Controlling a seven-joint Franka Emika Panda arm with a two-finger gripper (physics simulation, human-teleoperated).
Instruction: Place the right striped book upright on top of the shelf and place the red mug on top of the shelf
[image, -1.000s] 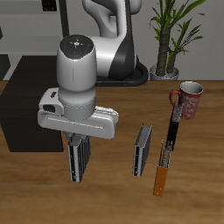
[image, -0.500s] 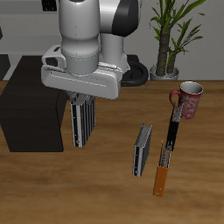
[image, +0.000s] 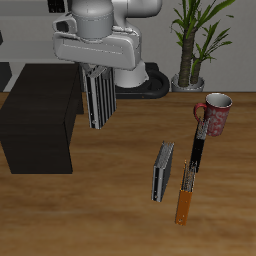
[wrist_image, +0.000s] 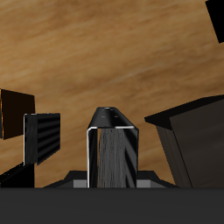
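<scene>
From outside, my gripper (image: 98, 72) is clenched on the right striped book (image: 100, 98) — a thin flat book with black-and-white vertical stripes — which hangs upright below me, clear of the wooden bench (image: 110, 190). The shelf (image: 40, 115), a low boxy matte-black cabinet, sits just beside the book. The red mug (image: 214, 115), dark red with a loop handle, stands well apart from me on the bench, and the second striped book (image: 162, 171) stands between, nearer the front.

Through my wrist camera, the held book (wrist_image: 113, 156) fills the middle — the shelf's (wrist_image: 194, 140) dark corner is close beside it, the other striped book (wrist_image: 41, 138) on its opposite side.
</scene>
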